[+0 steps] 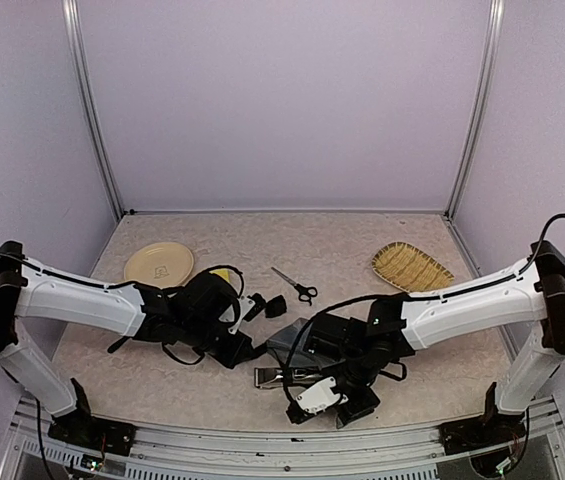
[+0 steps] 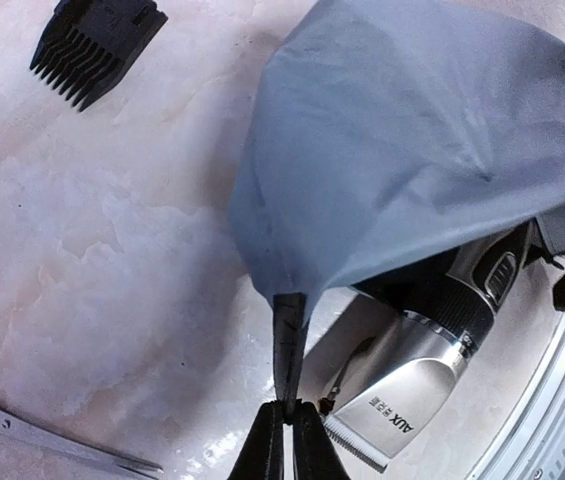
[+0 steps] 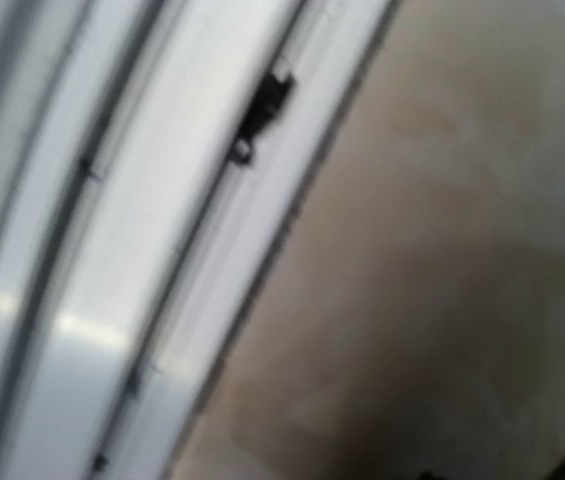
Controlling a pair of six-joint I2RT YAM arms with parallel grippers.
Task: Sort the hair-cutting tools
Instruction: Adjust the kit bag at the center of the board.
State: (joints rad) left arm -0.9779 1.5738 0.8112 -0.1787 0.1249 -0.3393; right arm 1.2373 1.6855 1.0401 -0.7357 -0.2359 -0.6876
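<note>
Peeking out: one clipper (image 2: pixel 417 370) (one pouch (image 2: pixel 412 130))

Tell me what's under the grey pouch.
An electric clipper pokes out from beneath the grey pouch, showing its silver head and part of its black body. Fabric covers its rear end, and anything else underneath cannot be seen.

The pouch (image 1: pixel 284 343) is lying near the bench's (image 1: pixel 362 240) six o'clock edge, and the clipper (image 1: pixel 280 377) is sticking out from under it toward eight o'clock. The small black piece (image 1: pixel 275 305) is sitting at the pouch's twelve o'clock, with the scissors (image 1: pixel 296 286) lying just beyond at one o'clock. The plate (image 1: pixel 159 264) is resting well apart at ten o'clock, the tray (image 1: pixel 412 267) at two o'clock.
</note>
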